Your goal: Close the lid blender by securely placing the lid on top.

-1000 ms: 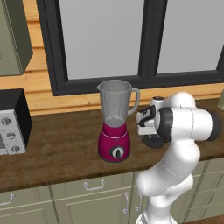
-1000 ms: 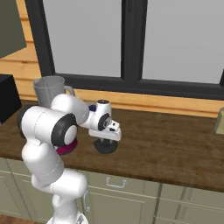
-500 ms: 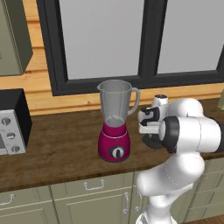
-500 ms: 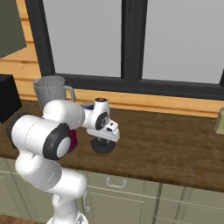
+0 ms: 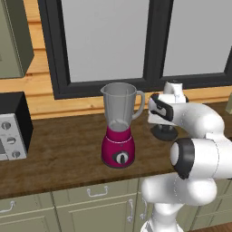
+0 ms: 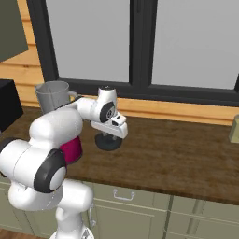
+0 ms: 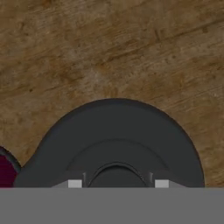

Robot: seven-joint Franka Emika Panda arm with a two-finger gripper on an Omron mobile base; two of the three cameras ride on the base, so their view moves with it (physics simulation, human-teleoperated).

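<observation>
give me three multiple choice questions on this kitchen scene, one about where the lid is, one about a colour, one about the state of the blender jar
1. Where is the lid?
A. on the blender jar
B. in the gripper, to the right of the blender in the left base view
C. on the microwave

2. What colour is the blender's base?
A. magenta-pink
B. green
C. white

3. What state is the jar's mouth in?
A. covered by the lid
B. open, no lid on it
C. lying on its side

Answers:
1. B: the lid is held in the gripper, above the counter, beside the blender.
2. A: the base below the clear jar is magenta-pink.
3. B: the upright jar's rim is uncovered.
</observation>
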